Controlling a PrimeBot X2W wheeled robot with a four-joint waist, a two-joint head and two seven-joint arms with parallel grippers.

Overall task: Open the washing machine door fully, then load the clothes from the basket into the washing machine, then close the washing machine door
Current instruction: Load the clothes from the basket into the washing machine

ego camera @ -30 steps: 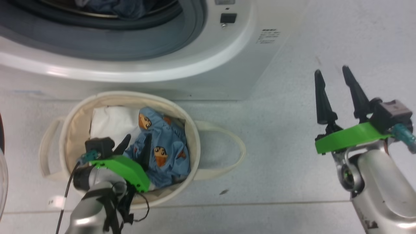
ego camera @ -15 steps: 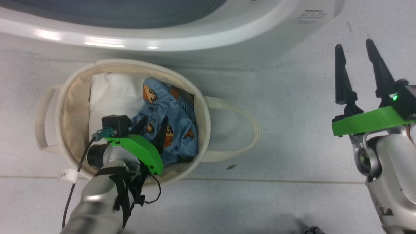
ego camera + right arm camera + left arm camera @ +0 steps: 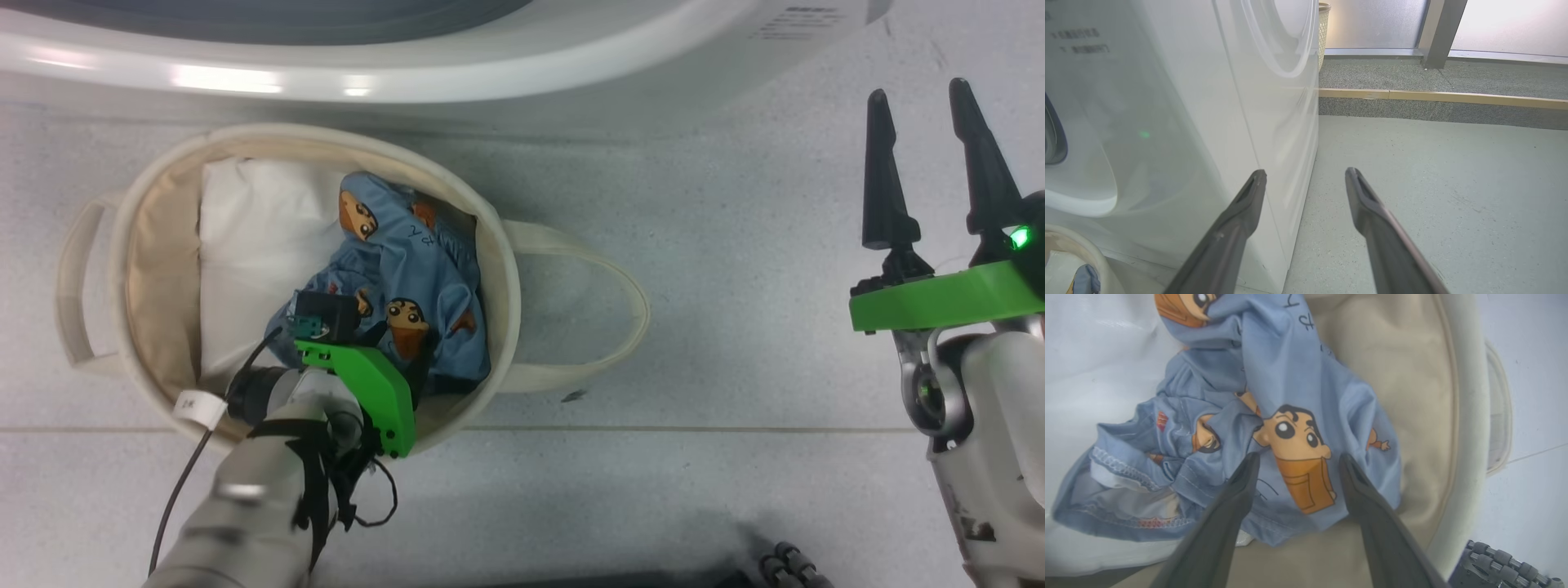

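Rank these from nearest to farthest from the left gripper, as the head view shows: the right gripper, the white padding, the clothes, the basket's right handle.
1. The clothes, at the open left gripper fingertips, inside the basket.
2. The white padding, to the left in the basket.
3. The basket's right handle, outside the rim.
4. The right gripper, far right.

white padding; pale grey floor; wooden strip along raised step; grey post behind.
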